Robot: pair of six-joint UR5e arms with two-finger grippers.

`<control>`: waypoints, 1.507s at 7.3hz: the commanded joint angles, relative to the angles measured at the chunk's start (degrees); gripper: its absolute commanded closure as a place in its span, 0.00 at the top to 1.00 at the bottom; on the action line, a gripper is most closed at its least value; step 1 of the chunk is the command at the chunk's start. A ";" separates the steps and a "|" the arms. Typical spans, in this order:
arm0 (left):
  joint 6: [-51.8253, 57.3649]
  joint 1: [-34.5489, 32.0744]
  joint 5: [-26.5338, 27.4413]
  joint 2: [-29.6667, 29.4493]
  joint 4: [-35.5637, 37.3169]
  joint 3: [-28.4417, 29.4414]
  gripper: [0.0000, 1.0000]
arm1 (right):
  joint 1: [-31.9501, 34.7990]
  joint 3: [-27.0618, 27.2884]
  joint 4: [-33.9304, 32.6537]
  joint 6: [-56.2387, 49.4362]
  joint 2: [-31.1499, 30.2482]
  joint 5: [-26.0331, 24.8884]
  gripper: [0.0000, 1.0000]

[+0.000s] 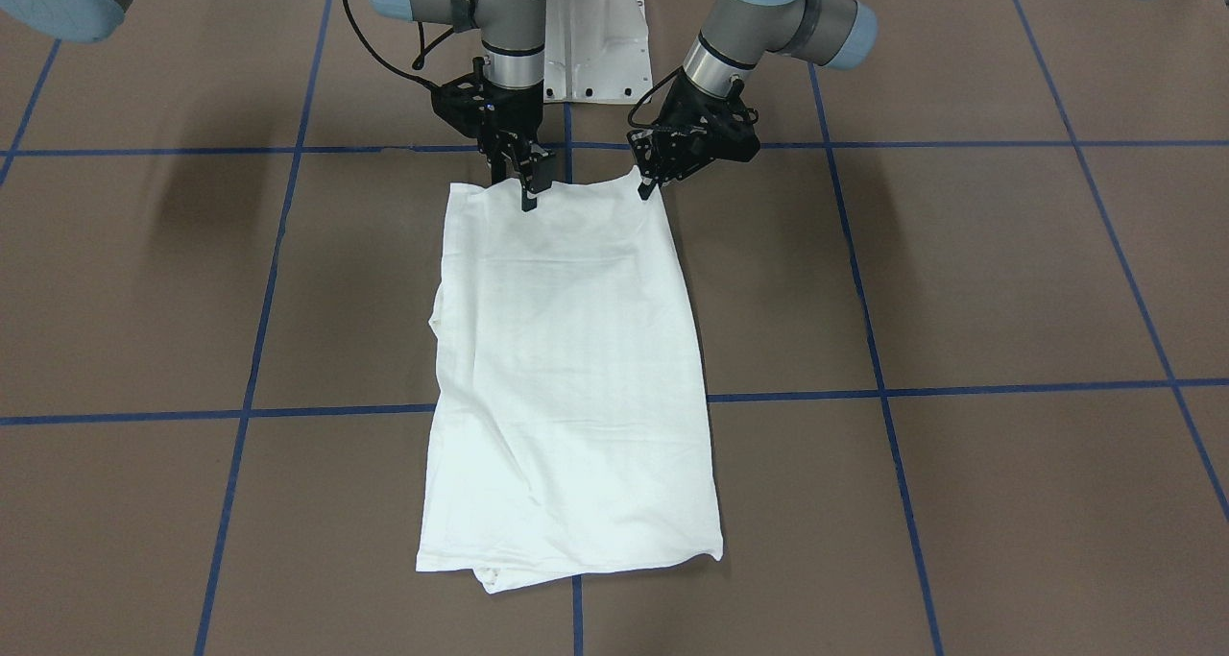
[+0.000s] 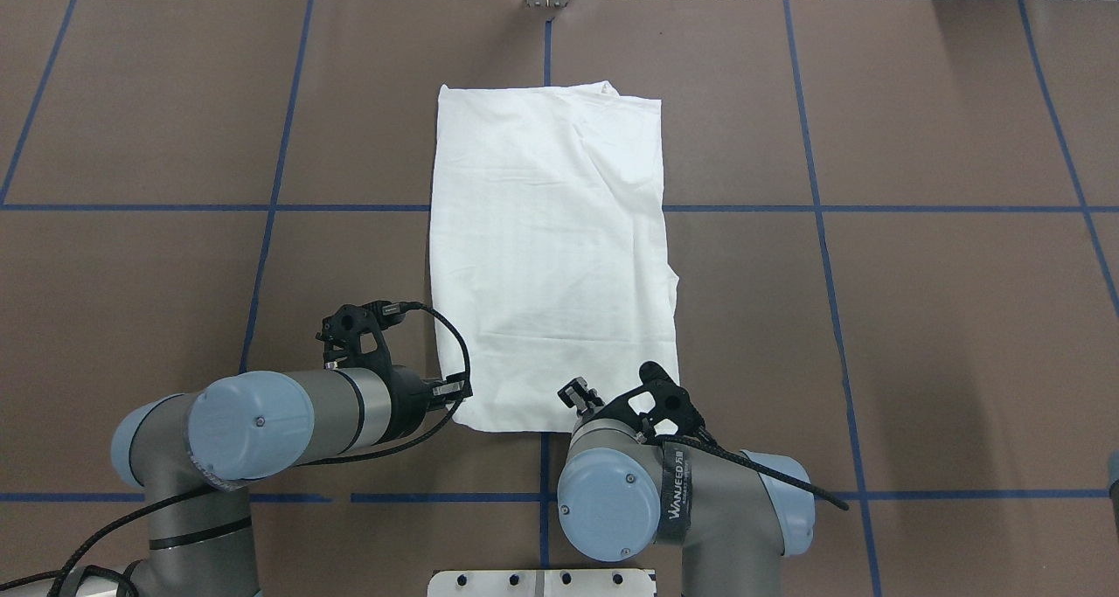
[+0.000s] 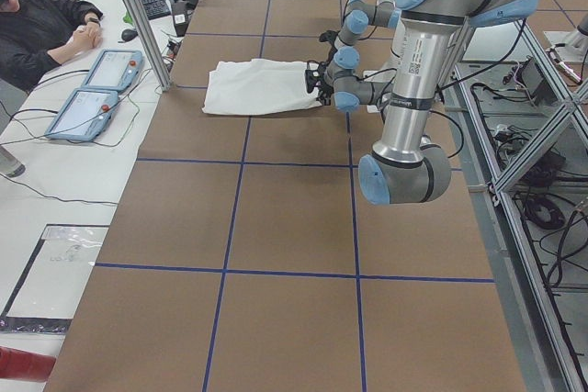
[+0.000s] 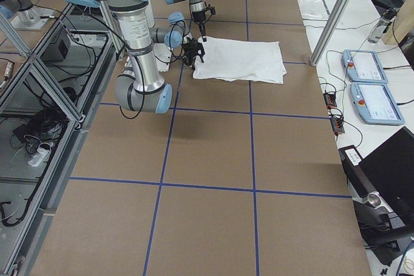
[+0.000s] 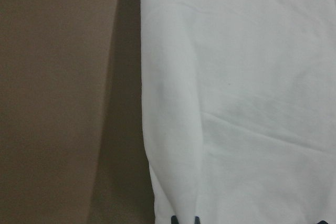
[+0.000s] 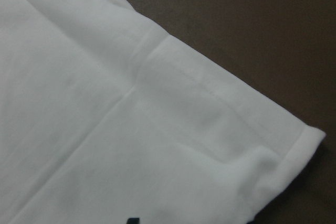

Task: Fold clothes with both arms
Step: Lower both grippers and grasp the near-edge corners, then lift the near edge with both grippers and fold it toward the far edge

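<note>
The white T-shirt (image 1: pixel 576 368) lies flat on the brown table, folded into a long narrow rectangle, its text hidden. It also shows in the overhead view (image 2: pixel 551 256). Both grippers are at its short edge nearest the robot. My left gripper (image 1: pixel 649 187) is low over one near corner (image 2: pixel 450 392). Its wrist view shows fingertips (image 5: pixel 185 220) closed on the cloth (image 5: pixel 236 103). My right gripper (image 1: pixel 523 185) stands over the same edge (image 2: pixel 581 396), fingers apart, one tip touching the cloth. Its wrist view shows a hemmed corner (image 6: pixel 294 150).
The white pedestal base (image 1: pixel 595 41) stands just behind the grippers. Blue tape lines (image 1: pixel 960 387) mark a grid on the table. An operator (image 3: pixel 46 25) sits at a side desk with two tablets (image 3: pixel 92 89), away from the table.
</note>
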 commanded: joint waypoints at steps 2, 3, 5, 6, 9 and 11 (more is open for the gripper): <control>0.00 0.04 0.00 0.00 0.00 -0.02 0.00 | 0.31 1.34 -0.40 -0.03 -0.05 -0.03 0.00; 0.00 0.04 0.00 -0.09 0.00 -0.10 0.00 | 0.66 1.34 -0.40 -0.03 -0.05 -0.03 0.00; 0.44 -0.05 -0.61 0.26 0.18 -2.28 0.00 | 1.97 2.56 -0.75 -0.47 -0.22 0.05 0.00; 0.44 -0.05 -1.40 0.52 3.22 -5.61 0.00 | 2.76 7.26 -2.23 -0.65 -1.18 0.32 0.00; 0.18 -0.05 -5.09 0.26 20.60 -24.99 0.00 | -1.69 33.16 -29.42 -0.56 0.12 0.67 0.00; 0.26 0.04 -8.77 -2.01 31.96 -33.05 0.00 | -1.71 33.00 -33.09 -1.26 4.68 0.94 0.00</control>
